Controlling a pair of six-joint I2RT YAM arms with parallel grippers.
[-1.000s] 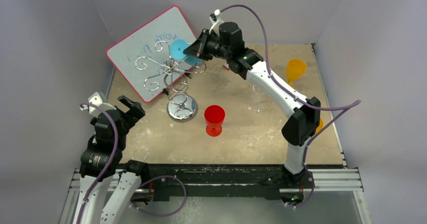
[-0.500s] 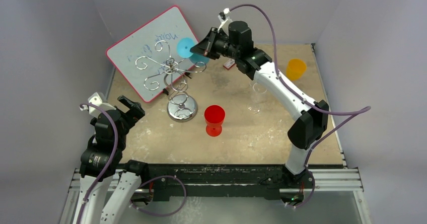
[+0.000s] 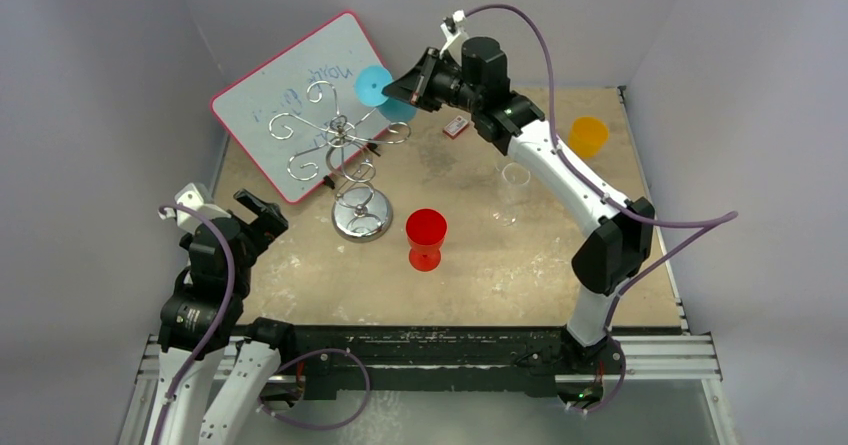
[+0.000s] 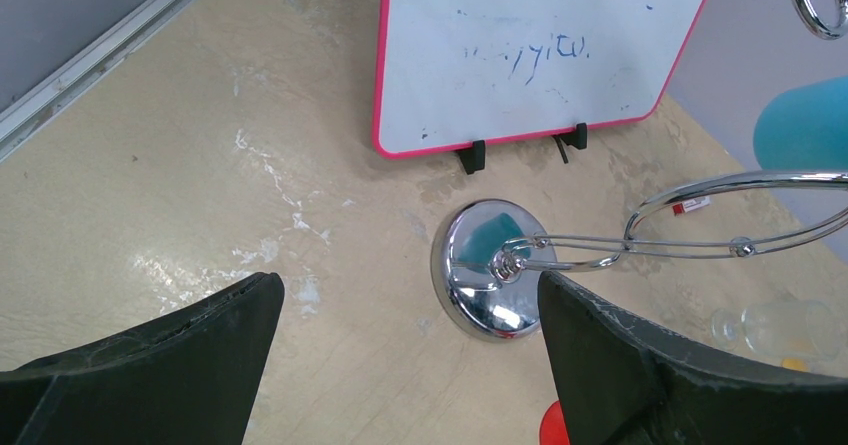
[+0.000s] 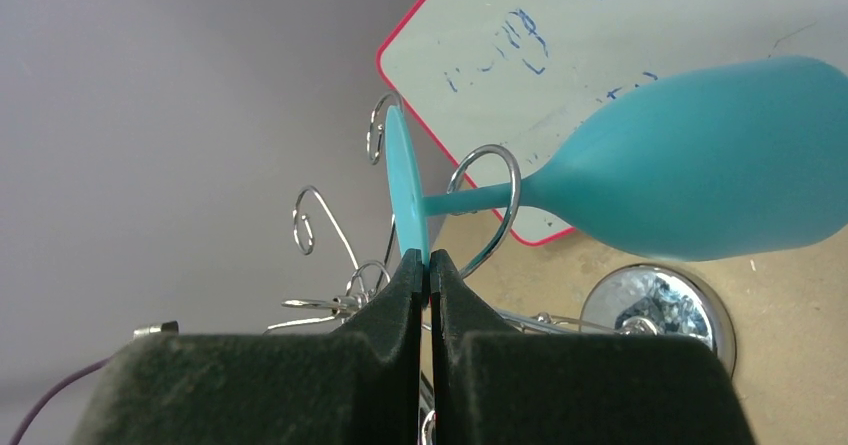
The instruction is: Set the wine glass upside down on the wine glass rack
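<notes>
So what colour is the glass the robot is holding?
The glass is turquoise blue all over; the right wrist view shows it best.

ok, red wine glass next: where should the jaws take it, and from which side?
The narrow stem between bowl and foot, probably. The red wine glass stands on the table, so come in level from the right, away from the wine glass rack on its left.

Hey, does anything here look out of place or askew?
The teal glass is the odd one. It hangs bowl-down in the air by the rack, and the right gripper pinches it only by the edge of its foot. Nothing else stands out.
</notes>
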